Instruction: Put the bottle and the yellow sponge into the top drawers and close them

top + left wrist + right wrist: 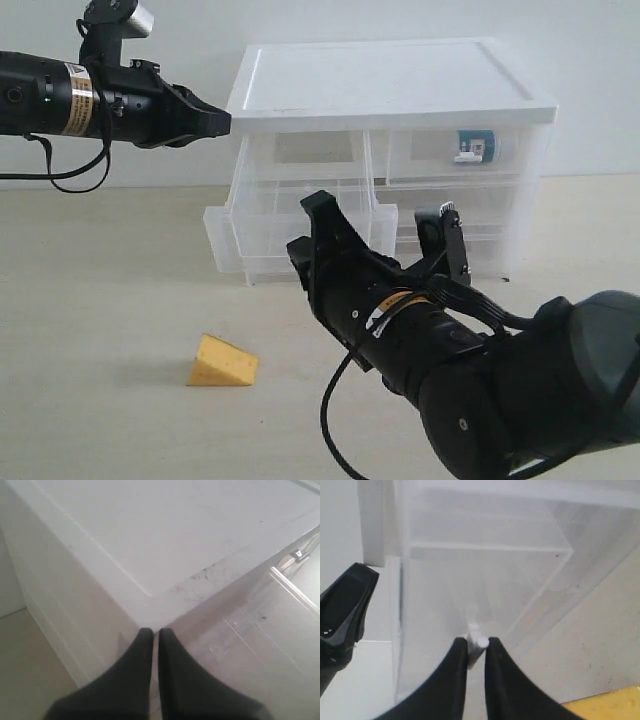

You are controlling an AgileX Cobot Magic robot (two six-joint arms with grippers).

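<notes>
Place: robot manipulation lab bench.
Signs: two black robot arms [520, 390], pale wood-look tabletop [100, 320], plain white wall [600, 50] on the far side.
Prop: plastic drawer unit [390, 85].

Plain white wall [600, 60], pale tabletop [100, 330]

The exterior camera stands in front of the pale beige table [100, 300], a little above it. It faces the white-topped clear plastic drawer unit [390, 85] at the far side, from a middle distance. The black right arm [480, 390] fills its lower right corner, very near to the lens.

The left wrist camera looks along the closed left pincer [151, 631] down at a corner of the unit's top, very close.

The right wrist camera looks along the right pincer [476, 642], closed around a small white handle [479, 642], into a translucent pulled-out drawer [485, 580]. With the exterior view it shares the yellow wedge-shaped foam sponge [615, 702] and the left pincer.
</notes>
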